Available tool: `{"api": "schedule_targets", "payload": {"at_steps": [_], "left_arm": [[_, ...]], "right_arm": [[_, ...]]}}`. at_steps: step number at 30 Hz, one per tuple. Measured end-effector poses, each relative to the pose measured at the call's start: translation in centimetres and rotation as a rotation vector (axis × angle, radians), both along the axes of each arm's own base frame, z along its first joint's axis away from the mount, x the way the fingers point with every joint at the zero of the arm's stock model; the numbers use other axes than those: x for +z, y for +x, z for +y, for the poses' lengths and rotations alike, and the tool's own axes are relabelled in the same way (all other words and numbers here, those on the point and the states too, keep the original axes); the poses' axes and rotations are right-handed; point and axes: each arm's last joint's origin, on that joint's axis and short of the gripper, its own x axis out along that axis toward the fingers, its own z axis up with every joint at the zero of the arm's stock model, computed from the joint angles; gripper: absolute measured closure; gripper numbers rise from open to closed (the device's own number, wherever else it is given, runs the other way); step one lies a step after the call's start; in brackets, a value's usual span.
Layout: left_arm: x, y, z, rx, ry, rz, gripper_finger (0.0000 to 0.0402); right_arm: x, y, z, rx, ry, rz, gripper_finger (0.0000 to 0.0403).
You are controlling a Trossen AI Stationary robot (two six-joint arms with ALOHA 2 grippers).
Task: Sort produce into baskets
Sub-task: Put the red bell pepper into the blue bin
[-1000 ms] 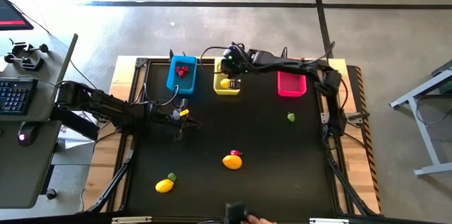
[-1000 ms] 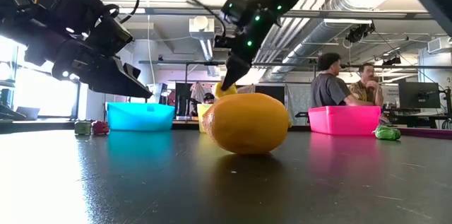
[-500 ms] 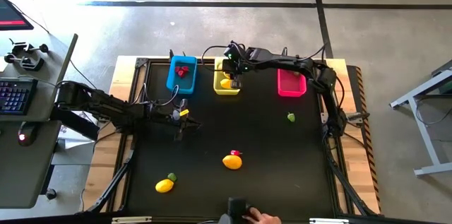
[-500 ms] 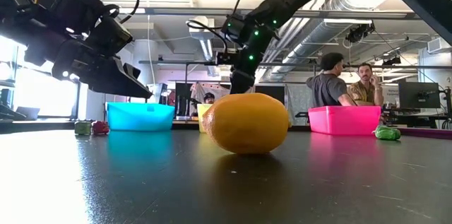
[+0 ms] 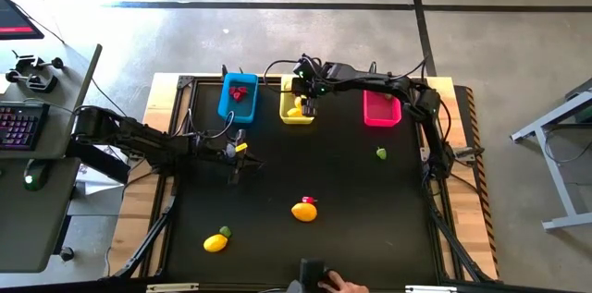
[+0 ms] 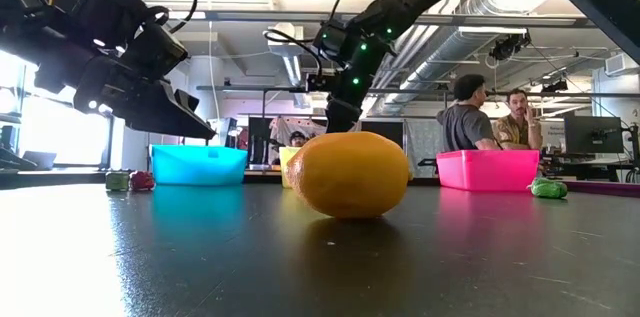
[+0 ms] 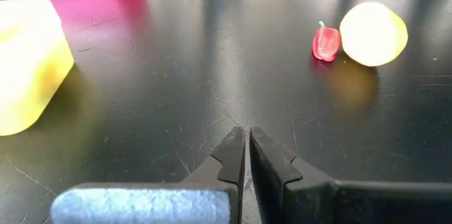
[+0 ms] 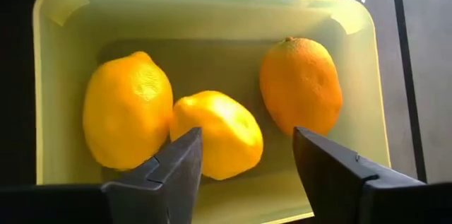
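Right wrist view gives me the right gripper (image 8: 244, 171) spread wide above the yellow basket (image 8: 353, 19), nothing between its fingers. Two lemons (image 8: 215, 134) and an orange lie in the basket directly below it, the middle one under the gap. My left gripper (image 7: 246, 155) waits pressed together over the table (image 7: 176, 75), empty.
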Motion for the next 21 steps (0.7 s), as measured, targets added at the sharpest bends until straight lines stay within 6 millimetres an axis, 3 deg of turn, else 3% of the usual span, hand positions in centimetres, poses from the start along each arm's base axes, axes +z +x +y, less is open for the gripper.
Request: {"api": "schedule_targets", "payload": {"at_steps": [4,7,11,14,18,21], "left_arm": [[0.0,0.0,0.0,-0.001,0.003,-0.001,0.0392],[0.1,0.0,0.0,0.002,0.017,-0.01,0.0392],[0.0,0.0,0.1,0.032,0.028,0.006,0.0392],[-0.4,-0.2,0.1,0.038,0.024,0.045,0.0392],[-0.6,-0.3,0.1,0.039,0.022,0.069,0.0392],[-0.6,-0.3,0.1,0.042,0.015,0.068,0.0392]], "right_arm": [[0.1,0.0,0.2,-0.019,-0.019,0.032,0.0189],[1.3,0.3,0.7,-0.021,-0.032,0.046,0.0214],[3.3,0.4,1.5,-0.003,-0.033,-0.021,0.0311],[3.2,0.4,2.2,0.031,0.023,-0.107,0.0387],[1.6,0.6,4.3,0.06,0.01,-0.194,0.0391],[1.6,0.2,6.0,0.09,-0.023,-0.329,0.04]]}}
